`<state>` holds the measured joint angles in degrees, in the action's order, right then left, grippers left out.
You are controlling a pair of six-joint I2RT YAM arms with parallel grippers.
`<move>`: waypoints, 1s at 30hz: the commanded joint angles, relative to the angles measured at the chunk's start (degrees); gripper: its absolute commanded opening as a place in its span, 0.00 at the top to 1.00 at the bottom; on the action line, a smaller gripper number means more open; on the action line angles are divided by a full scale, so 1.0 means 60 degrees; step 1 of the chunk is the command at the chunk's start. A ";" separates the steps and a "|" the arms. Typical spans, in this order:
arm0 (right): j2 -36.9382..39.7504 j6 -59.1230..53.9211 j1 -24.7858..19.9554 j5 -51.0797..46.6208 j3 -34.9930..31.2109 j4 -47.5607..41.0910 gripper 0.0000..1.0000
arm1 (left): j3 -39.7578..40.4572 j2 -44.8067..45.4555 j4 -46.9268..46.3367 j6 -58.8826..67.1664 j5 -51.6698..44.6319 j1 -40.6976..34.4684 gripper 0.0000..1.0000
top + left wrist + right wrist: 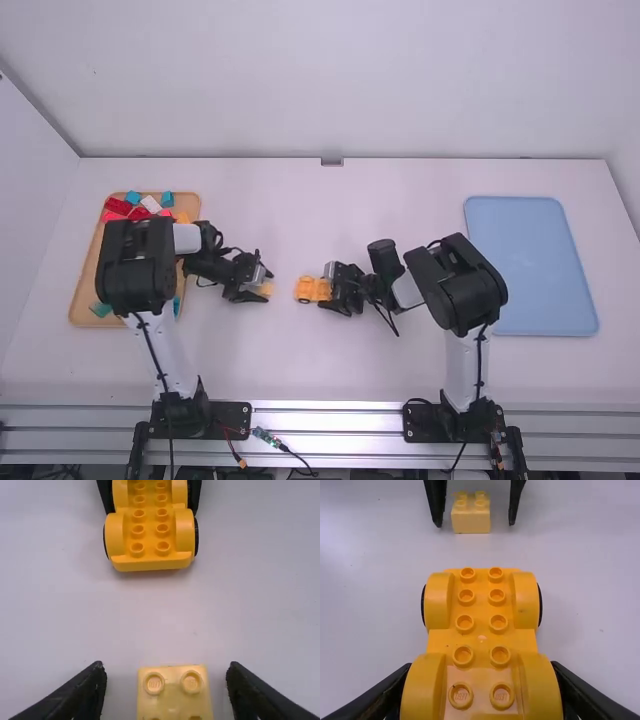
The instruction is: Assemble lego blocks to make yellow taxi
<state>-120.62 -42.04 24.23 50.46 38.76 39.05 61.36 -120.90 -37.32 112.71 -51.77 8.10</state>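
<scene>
Low over the middle of the table, my left gripper stands open around a pale yellow block. In the left wrist view that block sits between the spread fingers of my left gripper, a gap on each side. Facing it, my right gripper is shut on the rear of the orange-yellow wheeled car base. The right wrist view has the car base, studs up, held across its sides by my right gripper. Block and car base are apart.
On the left, partly under the left arm, a wooden tray holds red, teal, white and yellow blocks. A blue tray lies at the right.
</scene>
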 commanded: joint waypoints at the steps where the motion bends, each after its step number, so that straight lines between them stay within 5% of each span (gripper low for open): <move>1: -0.0113 0.0036 0.0025 -0.0131 -0.0015 -0.0055 0.32 | -0.0168 -0.0058 0.0277 -0.0900 0.0160 -0.0131 0.47; 2: -0.0113 0.0036 0.0025 -0.0131 -0.0018 -0.0051 0.32 | -0.0164 -0.0058 0.0459 -0.1311 0.0291 -0.0164 0.51; 14: -0.0113 0.0036 0.0022 -0.0131 -0.0015 -0.0051 0.32 | -0.0175 -0.0058 0.0488 -0.1453 0.0280 -0.0164 0.43; 22: -0.0113 0.0036 0.0022 -0.0131 -0.0015 -0.0055 0.30 | 0.0044 -0.0058 0.0251 -0.1453 0.0200 -0.0040 0.13; 30: -0.0113 0.0036 0.0022 -0.0131 -0.0007 -0.0047 0.29 | 0.0069 -0.0058 -0.0841 0.0561 -0.0495 0.0532 0.17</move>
<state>-120.62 -42.02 24.21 50.43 38.76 39.07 61.65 -120.90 -41.32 109.25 -51.94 10.09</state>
